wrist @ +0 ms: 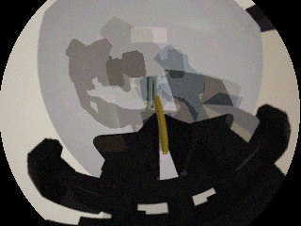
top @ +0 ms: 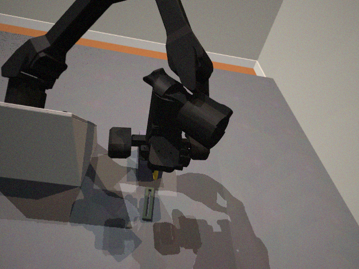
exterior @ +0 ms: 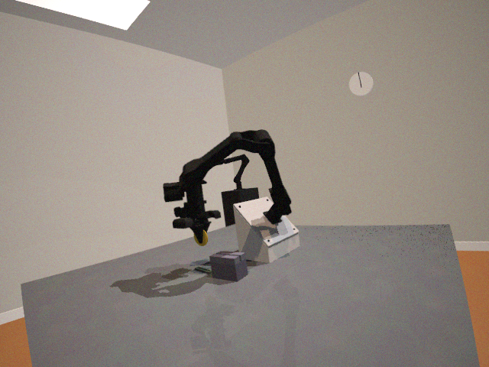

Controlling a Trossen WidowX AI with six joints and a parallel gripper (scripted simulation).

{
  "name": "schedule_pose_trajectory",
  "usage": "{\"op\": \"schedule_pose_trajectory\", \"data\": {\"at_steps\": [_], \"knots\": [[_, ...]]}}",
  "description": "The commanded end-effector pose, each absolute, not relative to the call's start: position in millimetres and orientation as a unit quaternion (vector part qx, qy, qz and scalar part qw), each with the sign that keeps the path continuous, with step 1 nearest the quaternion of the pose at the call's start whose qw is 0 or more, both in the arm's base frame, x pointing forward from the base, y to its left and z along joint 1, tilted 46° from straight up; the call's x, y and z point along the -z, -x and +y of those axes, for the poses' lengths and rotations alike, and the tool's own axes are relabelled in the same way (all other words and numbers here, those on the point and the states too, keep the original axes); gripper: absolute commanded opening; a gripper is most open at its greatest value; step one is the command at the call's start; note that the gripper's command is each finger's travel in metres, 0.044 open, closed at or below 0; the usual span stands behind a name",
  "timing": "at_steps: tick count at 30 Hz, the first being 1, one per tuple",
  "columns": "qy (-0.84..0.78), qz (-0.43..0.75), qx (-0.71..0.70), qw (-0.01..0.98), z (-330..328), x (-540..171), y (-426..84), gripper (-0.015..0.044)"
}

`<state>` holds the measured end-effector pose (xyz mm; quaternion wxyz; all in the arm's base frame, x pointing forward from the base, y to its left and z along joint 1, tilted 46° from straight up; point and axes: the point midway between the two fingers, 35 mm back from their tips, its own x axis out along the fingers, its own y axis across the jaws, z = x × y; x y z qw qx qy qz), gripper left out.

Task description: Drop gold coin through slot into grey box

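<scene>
carry step, pincer (top: 155,171) (exterior: 200,240) (wrist: 157,116) grasping coin (top: 155,175) (exterior: 202,238) (wrist: 162,126) above table, next: shift toward box (top: 141,171) (exterior: 228,267), at five o'clock from coin in exterior view, and align with slot.

Lab-like room: robot arm (top: 66,27) (exterior: 213,156), bare walls, wall clock (exterior: 361,83).

Exterior view: 1 box (top: 143,171) (exterior: 228,267) on the surface (top: 261,144) (exterior: 355,300) (wrist: 212,42), lower centre; 1 holder (top: 147,218) (exterior: 202,269) (wrist: 154,90) near its left; 1 stand (top: 37,144) (exterior: 245,231) behind.
</scene>
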<state>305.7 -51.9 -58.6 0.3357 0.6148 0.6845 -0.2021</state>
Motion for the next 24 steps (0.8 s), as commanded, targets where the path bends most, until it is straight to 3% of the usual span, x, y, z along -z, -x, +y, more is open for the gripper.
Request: {"op": "schedule_pose_trajectory", "data": {"at_steps": [1,24], "knots": [[-0.617,0.682,0.202,0.336,-45.0,48.9,-305.9,0.0],[-0.618,0.683,0.201,0.334,-3.2,6.9,-299.6,0.0]]}}
